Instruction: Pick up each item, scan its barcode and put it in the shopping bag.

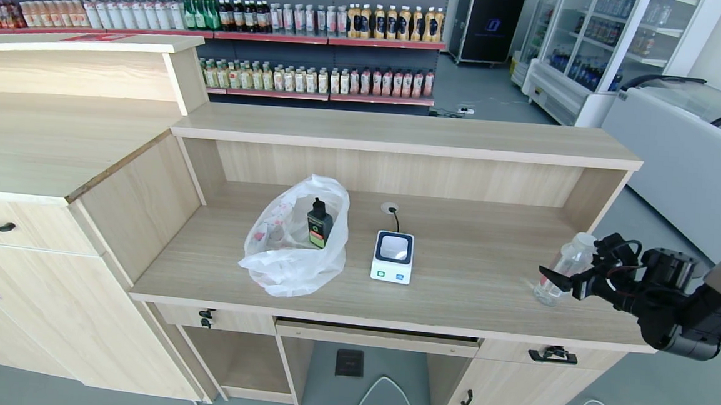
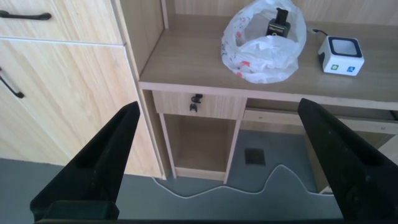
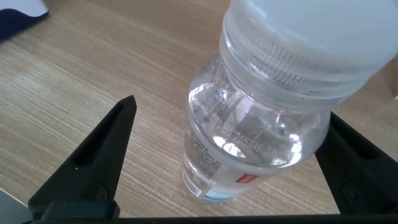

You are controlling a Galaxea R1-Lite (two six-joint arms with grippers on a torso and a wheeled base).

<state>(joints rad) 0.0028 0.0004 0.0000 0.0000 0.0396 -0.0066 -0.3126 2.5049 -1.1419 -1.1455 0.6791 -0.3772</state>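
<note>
Right gripper [image 1: 573, 262] sits at the far right end of the desk [image 1: 474, 291] in the head view. Its dark fingers are spread to either side of a clear plastic bottle [image 1: 564, 271] with a white cap, which stands on the wood near the desk's right edge. Left of the middle lies the shopping bag [image 1: 288, 254], white and translucent, with its mouth open and a dark bottle [image 1: 319, 225] with a black cap upright inside it. The white scanner [image 1: 393, 258] stands just to the right of the bag without touching it, and its cable [image 1: 394, 220] runs to a hole at the back of the desk. In the left wrist view the left gripper [image 2: 217, 162] hangs with its fingers wide apart and nothing between them, over the grey floor before the desk's left end and higher than the desktop. The bag and scanner lie beyond it. In the right wrist view the clear bottle stands between the right gripper's fingers [image 3: 93, 168], which are not closed on it. Bare wood shows between one finger and the bottle; the other finger is close to it, and whether it touches cannot be told.
</note>
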